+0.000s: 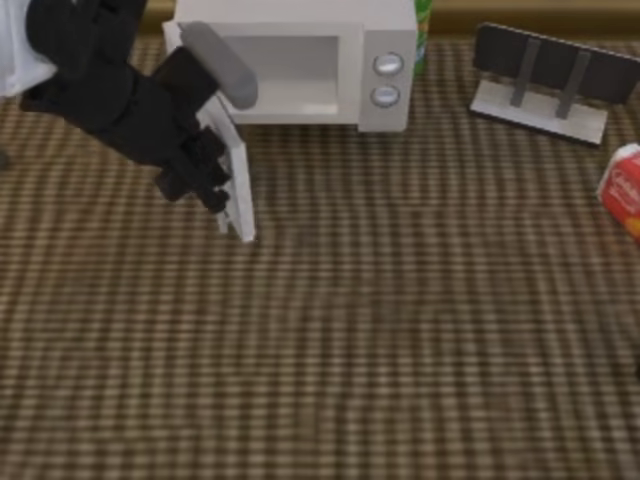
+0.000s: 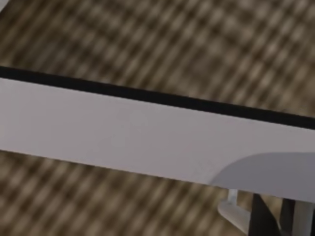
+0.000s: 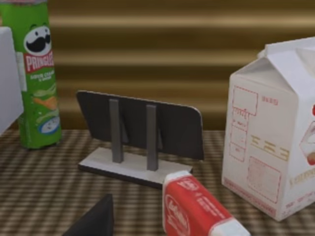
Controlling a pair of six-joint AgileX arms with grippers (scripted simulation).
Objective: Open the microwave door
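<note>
Top view: white microwave (image 1: pixel 300 60) at the table's far edge, left of centre, two silver knobs (image 1: pixel 387 80) on its right panel; microwave door (image 1: pixel 238 185) swung out toward the table's near side, hinged at the left, leaving the pale cavity (image 1: pixel 285 75) exposed, nothing visible inside; left gripper (image 1: pixel 205 175) pressed against the door's outer face near its free edge, black arm stretching back to the upper left; finger spread impossible to tell behind the dark wrist; dark slatted rack (image 1: pixel 545 75) on a grey base well apart at the far right; red-and-white carton (image 1: pixel 622 190) at the right edge; woven brown tablecloth (image 1: pixel 400 350) underneath.

Left wrist view: close on a broad white band of the door (image 2: pixel 147 137), thin black line along one edge, checked cloth on both sides; dark gripper fingers in sight at the bottom right corner.

Right wrist view: rack (image 3: pixel 142 132) upright on its base; green Pringles can (image 3: pixel 37 73) standing beside the microwave's white corner (image 3: pixel 9 83); tall white milk carton (image 3: pixel 270 132) upright, closed; small red carton (image 3: pixel 197 211) lying tilted in front; right gripper parked, only a dark tip (image 3: pixel 96 219) showing, grip state not discernible.
</note>
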